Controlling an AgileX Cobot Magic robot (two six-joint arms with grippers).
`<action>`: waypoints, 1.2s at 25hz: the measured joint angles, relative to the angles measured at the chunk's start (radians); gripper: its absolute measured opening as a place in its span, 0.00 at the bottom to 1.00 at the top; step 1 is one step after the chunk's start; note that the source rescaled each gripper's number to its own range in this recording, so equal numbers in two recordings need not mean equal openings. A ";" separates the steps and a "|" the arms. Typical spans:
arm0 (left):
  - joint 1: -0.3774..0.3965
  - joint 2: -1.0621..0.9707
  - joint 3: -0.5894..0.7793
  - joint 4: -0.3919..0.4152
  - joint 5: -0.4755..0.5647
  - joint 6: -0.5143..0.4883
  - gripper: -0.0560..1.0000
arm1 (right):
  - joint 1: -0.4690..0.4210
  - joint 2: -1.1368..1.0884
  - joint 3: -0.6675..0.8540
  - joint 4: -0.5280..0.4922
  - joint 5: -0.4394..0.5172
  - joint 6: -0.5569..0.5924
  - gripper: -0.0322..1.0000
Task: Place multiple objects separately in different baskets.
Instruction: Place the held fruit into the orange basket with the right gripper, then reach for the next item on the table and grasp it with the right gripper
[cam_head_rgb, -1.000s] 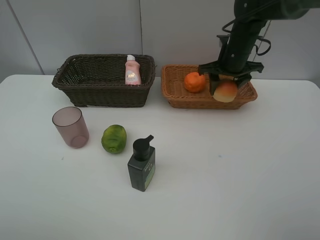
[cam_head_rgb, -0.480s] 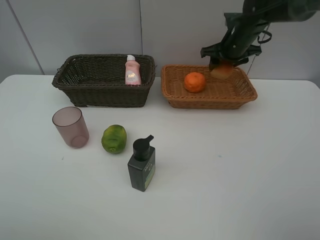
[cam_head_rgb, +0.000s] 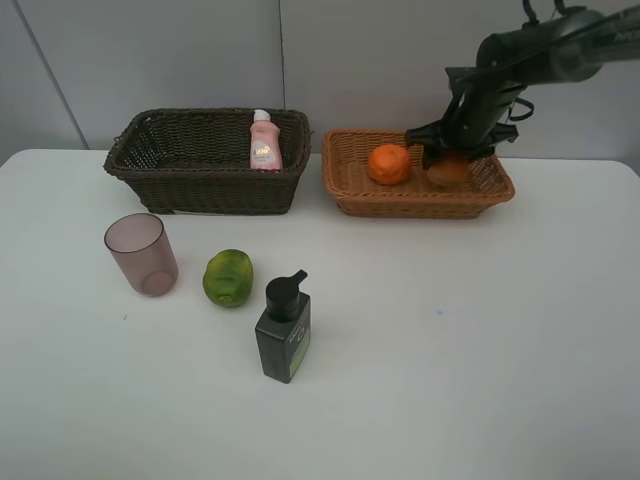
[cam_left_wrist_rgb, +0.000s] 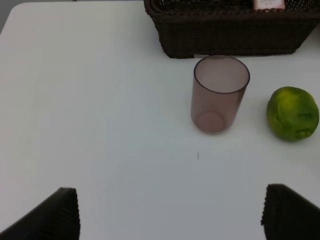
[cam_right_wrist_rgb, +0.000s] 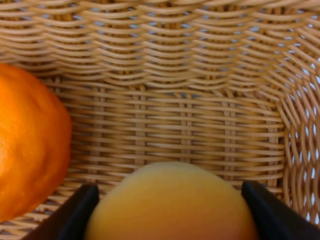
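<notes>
My right gripper (cam_head_rgb: 446, 158) is closed partway around the peach (cam_right_wrist_rgb: 170, 195), down inside the light tan basket (cam_head_rgb: 400, 203) and just beside the orange (cam_head_rgb: 389, 163). My left gripper (cam_left_wrist_rgb: 172, 214) hangs wide apart and empty above the desk (cam_left_wrist_rgb: 100, 125), near the mauve cup (cam_left_wrist_rgb: 219, 92) and the green fruit (cam_left_wrist_rgb: 292, 113). The pink bottle (cam_head_rgb: 264, 141) stands in the dark basket (cam_head_rgb: 200, 188); the pump bottle (cam_head_rgb: 284, 328) stands on the desk.
</notes>
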 joint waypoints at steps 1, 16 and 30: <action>0.000 0.000 0.000 0.000 0.000 0.000 0.95 | 0.000 0.000 0.000 0.000 0.000 0.000 0.49; 0.000 0.000 0.000 0.000 0.000 0.000 0.95 | 0.019 -0.089 0.000 0.022 0.059 0.001 0.98; 0.000 0.000 0.000 0.000 0.000 0.000 0.95 | 0.231 -0.222 0.000 0.163 0.426 0.076 0.98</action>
